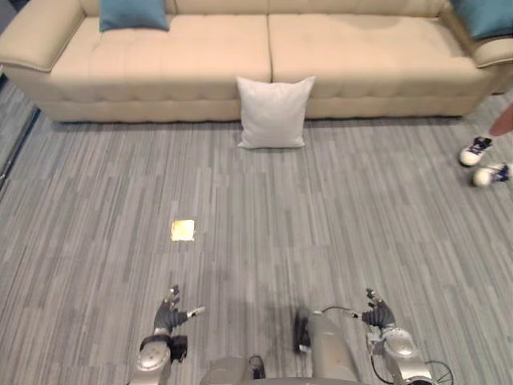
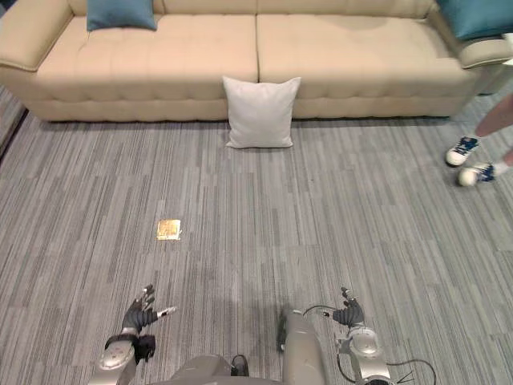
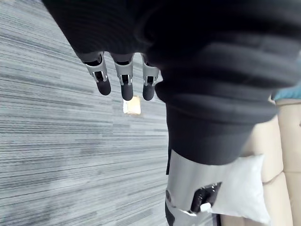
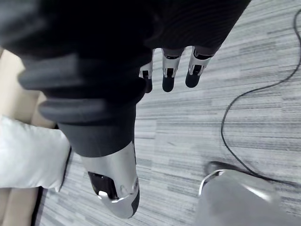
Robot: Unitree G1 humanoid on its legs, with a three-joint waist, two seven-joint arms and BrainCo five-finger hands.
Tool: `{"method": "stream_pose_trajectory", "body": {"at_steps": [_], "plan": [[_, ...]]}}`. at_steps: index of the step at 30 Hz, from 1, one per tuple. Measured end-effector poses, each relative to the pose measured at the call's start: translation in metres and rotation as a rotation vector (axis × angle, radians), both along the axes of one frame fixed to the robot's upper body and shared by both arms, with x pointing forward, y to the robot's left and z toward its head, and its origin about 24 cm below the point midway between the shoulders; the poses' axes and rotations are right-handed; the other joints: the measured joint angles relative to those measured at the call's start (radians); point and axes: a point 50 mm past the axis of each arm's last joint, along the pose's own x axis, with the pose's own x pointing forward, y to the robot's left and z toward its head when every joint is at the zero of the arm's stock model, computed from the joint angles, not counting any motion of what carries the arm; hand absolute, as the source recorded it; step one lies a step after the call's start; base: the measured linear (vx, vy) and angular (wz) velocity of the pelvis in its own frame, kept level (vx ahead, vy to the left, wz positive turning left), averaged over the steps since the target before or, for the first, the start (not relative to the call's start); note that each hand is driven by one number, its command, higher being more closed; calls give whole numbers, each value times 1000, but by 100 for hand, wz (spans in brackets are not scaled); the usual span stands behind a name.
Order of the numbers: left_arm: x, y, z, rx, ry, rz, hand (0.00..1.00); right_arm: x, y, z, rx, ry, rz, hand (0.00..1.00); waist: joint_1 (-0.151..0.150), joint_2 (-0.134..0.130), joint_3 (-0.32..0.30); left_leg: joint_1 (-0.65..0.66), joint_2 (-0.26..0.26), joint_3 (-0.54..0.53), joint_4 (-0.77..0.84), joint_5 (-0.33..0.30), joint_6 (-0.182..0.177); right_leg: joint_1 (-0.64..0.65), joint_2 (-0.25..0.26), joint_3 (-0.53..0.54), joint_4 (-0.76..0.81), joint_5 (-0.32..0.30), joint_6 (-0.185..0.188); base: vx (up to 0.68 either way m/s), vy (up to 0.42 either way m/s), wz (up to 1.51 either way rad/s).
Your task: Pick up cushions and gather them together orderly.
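Observation:
A white cushion (image 1: 274, 111) stands on the grey floor, leaning against the front of the beige sofa (image 1: 216, 60). A teal cushion (image 1: 133, 14) lies on the sofa's left seat, and another teal cushion (image 1: 486, 16) rests at its right end. My left hand (image 1: 171, 315) hovers low over the floor near me, fingers straight and holding nothing. My right hand (image 1: 378, 315) hangs likewise at the lower right, open and empty. Both hands are far from the cushions. The white cushion (image 3: 242, 188) also appears past my left hand in its wrist view.
A small yellow square (image 1: 183, 230) lies on the floor between me and the sofa. A person's shoes (image 1: 482, 163) stand at the right edge near the sofa's end. Wide grey floor separates me from the sofa.

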Motion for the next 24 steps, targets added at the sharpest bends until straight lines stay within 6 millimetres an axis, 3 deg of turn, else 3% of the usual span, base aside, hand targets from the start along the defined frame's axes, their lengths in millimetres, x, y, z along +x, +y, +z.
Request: {"method": "stream_pose_trajectory", "body": {"at_steps": [1,2,3,4,5,7,9,11,12,13,14,15,16,17,18,19,20,21,22,23,24], "plan": [[1,-1,-1,-1,5,-6,0,6,3,3,5,-24,4,0,3,1,-2,-22,14,11,56,32,-58,-2,1,-11,42,-45,-15,674,-216,10],[0,-5,-4,-14,17,-7,0,11,4,7,4,-48,11,0,0,1,-2,-75,26,30,197,106,-123,29,4,-24,55,-95,-21,690,-226,18],[-3,-8,-7,-25,31,-3,0,12,3,8,2,-53,14,0,0,3,0,-133,47,58,357,207,-115,89,14,-31,33,-126,-24,849,-271,9],[-10,-9,-11,-33,51,6,0,13,6,8,6,-53,24,0,11,4,5,-214,111,100,595,325,-99,204,47,-30,-40,-145,-35,830,-239,-15],[-13,-7,-12,-31,59,12,0,16,11,9,22,-67,24,0,17,0,14,-293,163,132,798,266,-21,308,78,-17,-101,-159,-50,805,-207,-30],[-12,-6,-12,-31,57,11,0,22,19,13,47,-102,22,0,49,-27,31,-407,179,186,907,204,18,426,83,21,-167,-177,-57,534,-70,-43],[-12,-7,-12,-35,57,5,0,29,22,17,59,-132,26,0,77,-48,38,-538,171,249,829,172,35,524,71,70,-259,-185,-54,562,18,-66],[-12,-8,-11,-38,52,-1,0,37,21,21,54,-153,32,0,98,-52,44,-641,147,249,616,175,30,592,44,102,-310,-222,-9,560,107,-62],[-13,-8,-12,-43,55,-1,0,37,19,21,50,-151,24,0,101,-50,45,-665,113,209,385,214,-25,637,23,115,-330,-248,12,609,199,-56],[-16,-10,-13,-50,62,3,0,34,16,19,41,-139,10,0,116,-33,37,-648,95,166,124,298,-79,687,17,132,-355,-277,30,627,237,-58],[-19,-9,-14,-48,70,5,0,32,16,16,40,-126,5,0,120,-34,36,-641,95,164,116,405,-62,708,16,145,-362,-294,47,642,270,-43],[-17,-9,-14,-46,65,7,0,31,18,13,46,-109,4,0,120,-52,28,-643,65,163,144,407,38,718,-14,150,-352,-303,52,795,346,2],[-7,-9,-7,-47,26,8,0,28,15,13,42,-105,-3,0,116,-66,15,-661,31,164,212,345,68,684,-50,151,-262,-299,55,804,342,18],[-4,-10,-5,-48,13,5,0,27,14,13,42,-106,-10,0,114,-68,14,-660,27,176,242,324,90,672,-66,163,-207,-301,67,840,343,20],[-3,-9,-3,-47,3,6,0,24,12,11,45,-100,-25,0,116,-74,11,-629,12,190,285,263,112,648,-87,178,-68,-288,120,705,263,2],[-4,-7,-4,-47,5,16,0,23,12,11,49,-98,-33,0,114,-76,12,-566,-5,198,291,218,130,599,-108,197,125,-226,223,564,203,-4],[-5,-5,-4,-45,6,21,0,23,12,10,50,-96,-33,0,113,-75,12,-521,-14,197,276,194,130,563,-116,204,241,-165,280,527,166,-7],[-5,-3,-3,-40,8,26,0,22,13,9,55,-91,-32,0,111,-76,13,-448,-24,198,249,168,128,508,-128,195,420,-164,269,563,109,-11],[-8,0,-3,-34,10,31,0,19,16,5,64,-74,-31,0,100,-73,13,-324,-28,194,195,144,127,428,-138,141,601,-213,177,768,119,-5],[-10,3,-4,-31,15,35,0,17,18,4,65,-67,-23,0,84,-70,8,-256,-28,186,144,138,122,382,-136,89,628,-238,135,617,49,-1],[-11,4,-4,-29,18,38,0,15,19,3,66,-62,-21,0,78,-68,3,-219,-26,183,109,135,118,346,-136,54,616,-250,117,410,0,10]]}}
